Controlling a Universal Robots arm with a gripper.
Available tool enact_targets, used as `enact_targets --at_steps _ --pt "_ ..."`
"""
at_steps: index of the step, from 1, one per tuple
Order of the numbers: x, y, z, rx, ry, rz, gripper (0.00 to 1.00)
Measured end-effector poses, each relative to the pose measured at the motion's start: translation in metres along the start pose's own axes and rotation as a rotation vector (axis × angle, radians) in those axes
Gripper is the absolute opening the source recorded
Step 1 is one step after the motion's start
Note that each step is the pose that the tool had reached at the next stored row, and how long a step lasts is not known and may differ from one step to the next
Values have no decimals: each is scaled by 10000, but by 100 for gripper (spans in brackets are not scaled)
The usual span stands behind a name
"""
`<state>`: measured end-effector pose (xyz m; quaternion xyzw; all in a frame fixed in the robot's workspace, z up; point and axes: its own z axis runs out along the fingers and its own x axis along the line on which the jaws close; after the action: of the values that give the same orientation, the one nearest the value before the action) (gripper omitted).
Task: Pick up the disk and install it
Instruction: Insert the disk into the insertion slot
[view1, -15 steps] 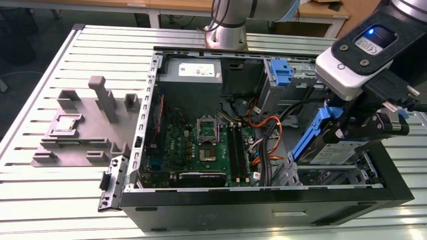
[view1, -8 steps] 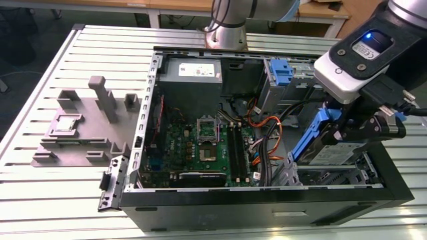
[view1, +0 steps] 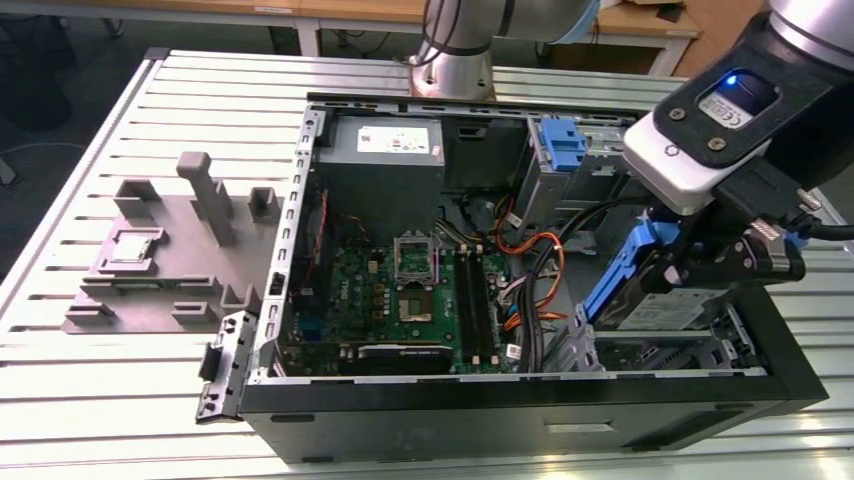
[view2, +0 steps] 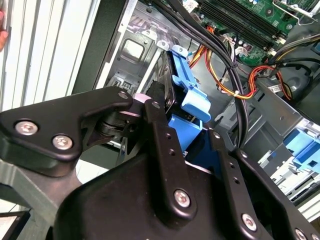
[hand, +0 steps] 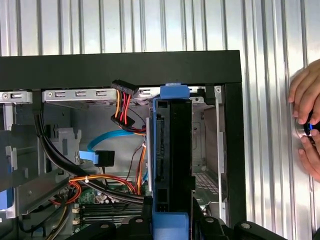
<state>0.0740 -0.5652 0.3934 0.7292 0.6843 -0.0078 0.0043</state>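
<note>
No legible text or numbers

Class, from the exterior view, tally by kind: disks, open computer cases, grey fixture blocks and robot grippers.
disk: 1
computer case: 1
grey fixture block: 1
gripper: 1
Total: 4

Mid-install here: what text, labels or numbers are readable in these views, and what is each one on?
No text can be quoted; none is readable.
White sticker on the power supply: print too small to read.
The disk, held in the claw: its label is unreadable.
Sticker on the arm's wrist: unreadable.
</note>
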Motion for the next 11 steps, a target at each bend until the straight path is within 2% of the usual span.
enact_targets --at_steps 11 --pt "-1 0 58 0 0 0 37"
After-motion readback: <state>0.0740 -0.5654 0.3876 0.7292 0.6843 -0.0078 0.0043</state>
